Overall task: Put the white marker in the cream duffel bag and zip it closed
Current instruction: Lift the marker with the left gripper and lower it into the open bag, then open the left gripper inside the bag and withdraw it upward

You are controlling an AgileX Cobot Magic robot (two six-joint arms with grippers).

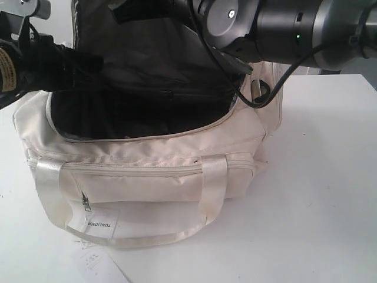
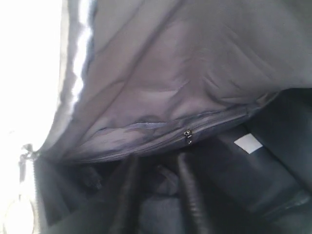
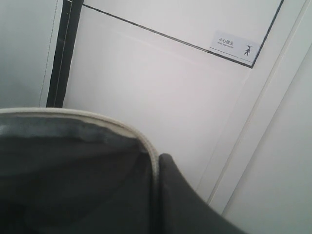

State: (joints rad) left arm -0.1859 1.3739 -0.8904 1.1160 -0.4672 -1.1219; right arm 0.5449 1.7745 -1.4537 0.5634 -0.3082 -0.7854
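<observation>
The cream duffel bag [image 1: 165,171] lies on the white table with its top wide open, dark lining [image 1: 153,59] showing. My right gripper [image 1: 141,9] holds the lid flap up. In the right wrist view one dark finger [image 3: 185,195] presses against the flap's cream piped edge [image 3: 146,141], so the right gripper [image 3: 157,161] is shut on the flap. My left gripper [image 1: 88,62] reaches into the bag's left end. Its two dark fingers [image 2: 192,195] stand apart inside, so the left gripper [image 2: 161,195] is open over the dim bag floor. The white marker cannot be made out in any view.
An inner zip pocket with a metal pull [image 2: 187,135] runs along the lining, with a white label [image 2: 247,143] beside it. A paper tag [image 1: 103,224] hangs at the front pocket. The satin handle [image 1: 212,183] drapes down the front. A black cable [image 1: 259,100] loops from the right arm.
</observation>
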